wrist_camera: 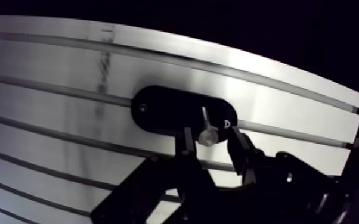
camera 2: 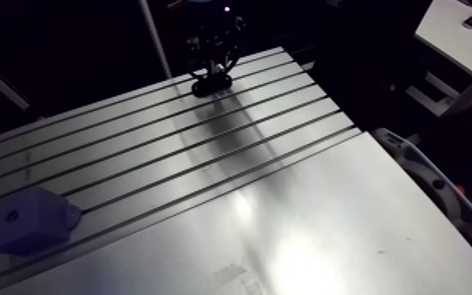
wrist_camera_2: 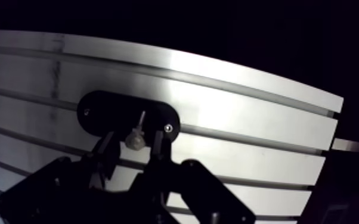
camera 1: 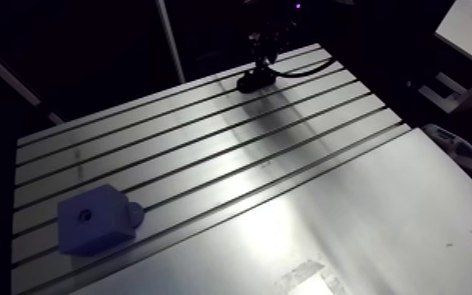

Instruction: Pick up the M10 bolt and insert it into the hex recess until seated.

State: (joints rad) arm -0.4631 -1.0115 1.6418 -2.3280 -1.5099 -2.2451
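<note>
The slotted aluminium tabletop (camera 1: 286,196) carries a blue-grey block with a hole in its top face (camera 1: 90,220) near one corner, and, well apart at the far edge, a black oblong holder plate (wrist_camera: 164,110). The tool (wrist_camera: 210,134) hangs low over this plate, its jaws slightly apart either side of the small silvery M10 bolt (wrist_camera: 207,137), which sits on the plate, apparently ungripped. Grasp, lift, carry and insertion into the block's presumed hex recess all remain.

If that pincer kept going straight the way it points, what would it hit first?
Probably the bolt between the open pincer's fingers, then the black oval plate under it; depth is unclear.
</note>
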